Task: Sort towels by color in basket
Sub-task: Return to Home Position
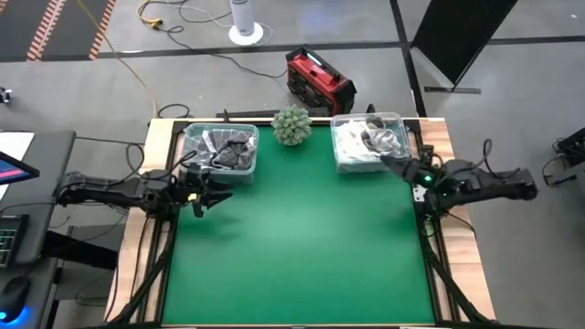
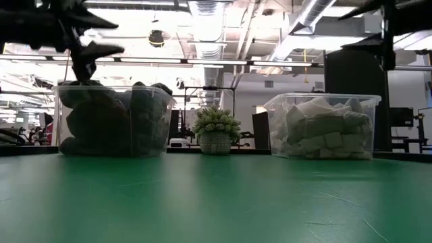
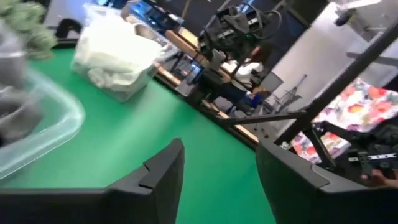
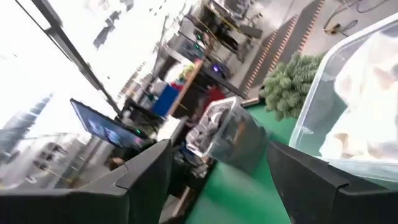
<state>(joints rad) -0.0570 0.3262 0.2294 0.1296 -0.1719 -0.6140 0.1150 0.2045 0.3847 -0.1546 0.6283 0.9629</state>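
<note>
As no towel lies loose on the green tabletop (image 1: 302, 256), the sort looks finished: dark grey cloth towels (image 1: 224, 152) fill the left clear plastic bin (image 2: 111, 86), white and pale towels (image 1: 355, 146) the right clear plastic bin (image 2: 322, 98). The left hand (image 1: 208, 194) hovers released before its bin; the right hand (image 1: 391, 163), spread and empty, at its bin's near corner. Plenty of open tabletop toward the near edge.

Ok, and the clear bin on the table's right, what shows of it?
The rectangular clear plastic bin stands upright, lidless, at the green mat's far right corner, filled with white and pale folded towels. A small potted plant stands apart at its left. The right end effector, open, hangs above its near edge.
</note>
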